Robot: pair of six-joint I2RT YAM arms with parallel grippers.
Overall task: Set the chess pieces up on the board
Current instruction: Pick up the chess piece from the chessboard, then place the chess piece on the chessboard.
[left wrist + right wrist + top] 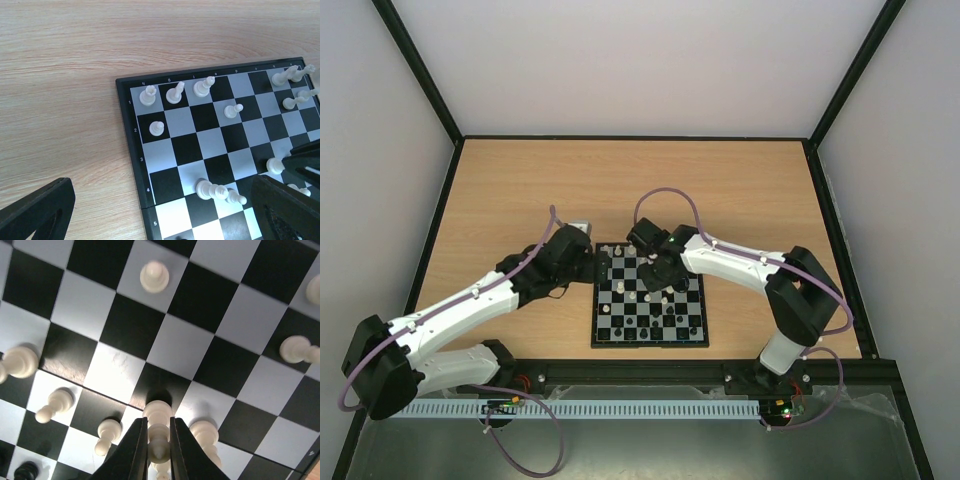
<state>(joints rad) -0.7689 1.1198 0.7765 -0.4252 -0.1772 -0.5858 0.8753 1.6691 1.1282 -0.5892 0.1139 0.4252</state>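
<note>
The right end effector (pixel 159 450) is clamping a white piece (pixel 158 417) over the board (pixel 180 347). The left end effector (pixel 162 184) is hovering, fingers apart, at the board's edge.

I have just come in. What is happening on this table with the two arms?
Two robot arms are setting up a chess game. The right pincer is shut on a white piece over the board. The left pincer hangs open at the board's left edge, holding nothing. Elsewhere the pieces stand upright, but the setup is not finished.
</note>
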